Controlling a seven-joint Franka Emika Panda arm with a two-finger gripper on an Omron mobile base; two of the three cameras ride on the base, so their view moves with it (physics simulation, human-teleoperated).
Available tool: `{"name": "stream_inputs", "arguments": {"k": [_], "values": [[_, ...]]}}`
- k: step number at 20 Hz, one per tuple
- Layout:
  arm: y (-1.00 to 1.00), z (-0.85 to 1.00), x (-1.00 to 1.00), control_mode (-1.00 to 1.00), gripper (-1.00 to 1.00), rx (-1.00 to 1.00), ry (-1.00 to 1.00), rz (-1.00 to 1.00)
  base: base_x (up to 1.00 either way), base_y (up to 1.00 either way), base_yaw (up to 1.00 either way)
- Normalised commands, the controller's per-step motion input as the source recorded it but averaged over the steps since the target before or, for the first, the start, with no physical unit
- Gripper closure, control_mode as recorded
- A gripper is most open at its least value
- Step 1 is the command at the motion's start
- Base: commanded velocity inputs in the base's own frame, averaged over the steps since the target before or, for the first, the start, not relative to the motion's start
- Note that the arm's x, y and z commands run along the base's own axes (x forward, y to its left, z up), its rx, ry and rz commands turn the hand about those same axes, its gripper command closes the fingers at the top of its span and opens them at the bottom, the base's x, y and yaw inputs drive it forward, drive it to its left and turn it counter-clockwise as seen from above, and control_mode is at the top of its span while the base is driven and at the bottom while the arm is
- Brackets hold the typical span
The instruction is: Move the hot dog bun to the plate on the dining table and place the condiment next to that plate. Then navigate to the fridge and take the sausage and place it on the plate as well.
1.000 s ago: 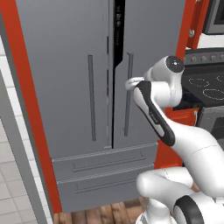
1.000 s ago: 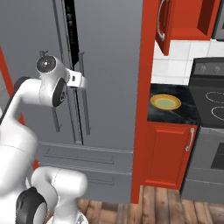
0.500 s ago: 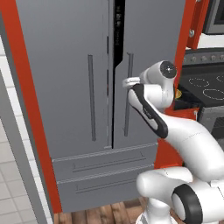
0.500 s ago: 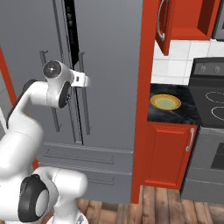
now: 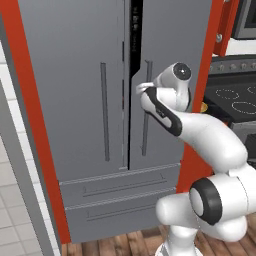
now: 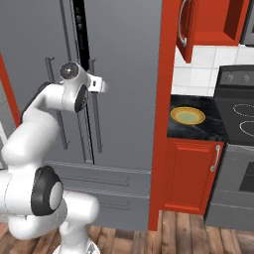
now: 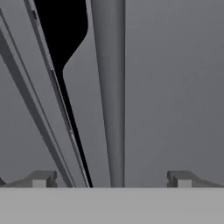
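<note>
1. We're parked in front of the fridge point(image 5: 100, 100), so by our read the navigation leg is done.
2. The fridge's right door is shut: the dark strip along its top part is a black control panel.
3. The gripper point(image 7: 111, 178) is wide open, holding nothing; the right door's bar handle point(image 7: 109, 96) runs between the two finger tips in the hand view, no contact visible.
4. In the left base view the hand sits right at that handle point(image 5: 146, 107).
5. The sausage isn't visible; we judge it's inside the fridge, can't confirm.
6. A yellow plate point(image 6: 187, 116) with olive centre sits on the black counter point(image 6: 198, 130) right of the fridge, looks bare. Whether that's the task plate we can't tell.
7. Bun, condiment and dining table can't be checked from here, so the first half stays unverified.
8. Left, as we judge: close on the handle, pull the door wide, grab the sausage, carry it to the plate.
</note>
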Motion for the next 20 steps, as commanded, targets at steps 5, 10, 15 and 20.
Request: {"name": "stream_inputs", "arguments": {"k": [5,10,15,20], "values": [[0.0,-0.04,0.46,-1.0,-1.0,0.0,0.0,0.0,0.0,0.0,0.0],[0.0,-0.09,0.37,-1.0,-1.0,0.0,-0.01,0.0,0.0,0.0,0.0],[0.0,-0.07,0.4,-1.0,-1.0,0.0,0.0,0.0,0.0,0.0,0.0],[0.0,-0.07,0.39,-1.0,-1.0,0.0,0.0,0.0,0.0,0.0,0.0]]}}
